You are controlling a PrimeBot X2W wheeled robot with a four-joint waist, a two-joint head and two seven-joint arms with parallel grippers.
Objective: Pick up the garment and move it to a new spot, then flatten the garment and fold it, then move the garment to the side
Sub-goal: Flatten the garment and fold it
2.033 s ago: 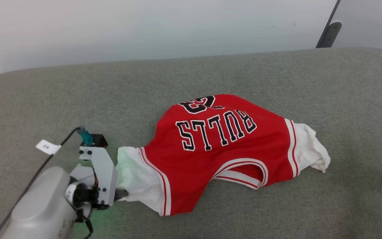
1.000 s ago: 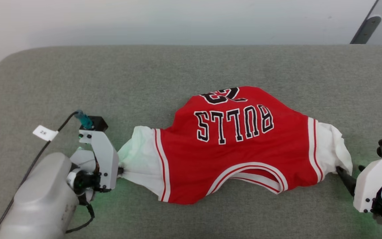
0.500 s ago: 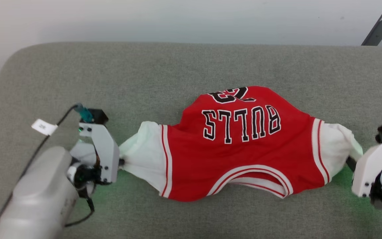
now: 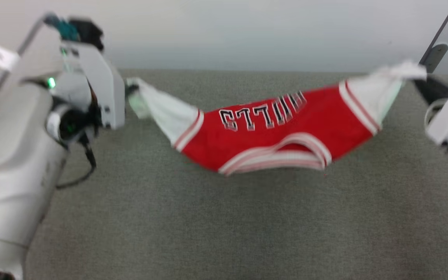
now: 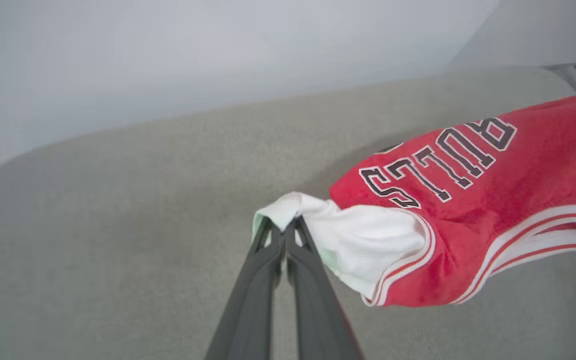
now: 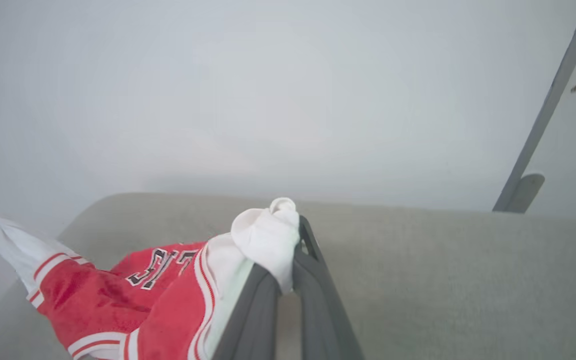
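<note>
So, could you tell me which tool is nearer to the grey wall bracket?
Right. The right tool, pinching a white sleeve of the jersey, is just beside the bracket; the left tool holds the other sleeve, far across.

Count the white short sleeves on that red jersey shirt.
2 on the red jersey shirt: one white sleeve pinched in the left gripper, the other sleeve in the right gripper.

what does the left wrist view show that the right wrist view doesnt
Left wrist view: the left end effector shut on one white sleeve, with the full BULLS lettering legible. Right wrist view: the right end effector shut on the other sleeve, and the garment sagging across to its far end. Both: the red garment hanging over the grey cushion, with a pale wall behind.
</note>
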